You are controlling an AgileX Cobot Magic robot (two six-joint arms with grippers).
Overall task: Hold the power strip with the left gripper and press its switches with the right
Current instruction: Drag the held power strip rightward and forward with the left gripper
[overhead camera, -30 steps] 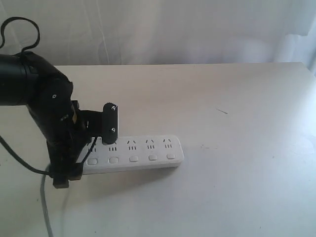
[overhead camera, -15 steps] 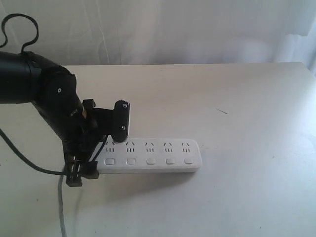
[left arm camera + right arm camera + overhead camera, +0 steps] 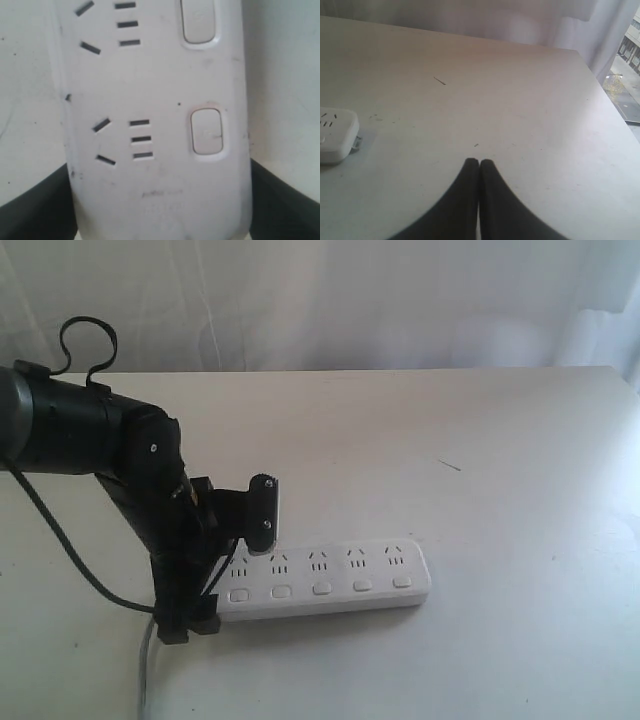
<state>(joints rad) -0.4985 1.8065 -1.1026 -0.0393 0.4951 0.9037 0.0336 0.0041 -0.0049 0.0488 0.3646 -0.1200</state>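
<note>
The long white power strip (image 3: 330, 580) stretches left to right at the table's front left. Its five switches (image 3: 322, 588) run in a row along the near side. My left gripper (image 3: 228, 570) is shut on the strip's left end, one jaw on the far side and one on the near side. A grey cord (image 3: 148, 670) hangs from that end. In the left wrist view the power strip (image 3: 160, 90) fills the picture between the dark fingers (image 3: 285, 205), with two switches (image 3: 206, 131) showing. My right gripper (image 3: 479, 164) is shut and empty, well away from the power strip (image 3: 335, 135).
The pale table (image 3: 480, 440) carries a small dark mark (image 3: 450, 465). A white curtain (image 3: 350, 300) hangs behind it. The left arm's black cable (image 3: 70, 560) loops down towards the front edge. The table's right edge (image 3: 607, 100) lies beside a window.
The left arm has carried the power strip to the right and nearer the front of the table. Its grip has held throughout.
</note>
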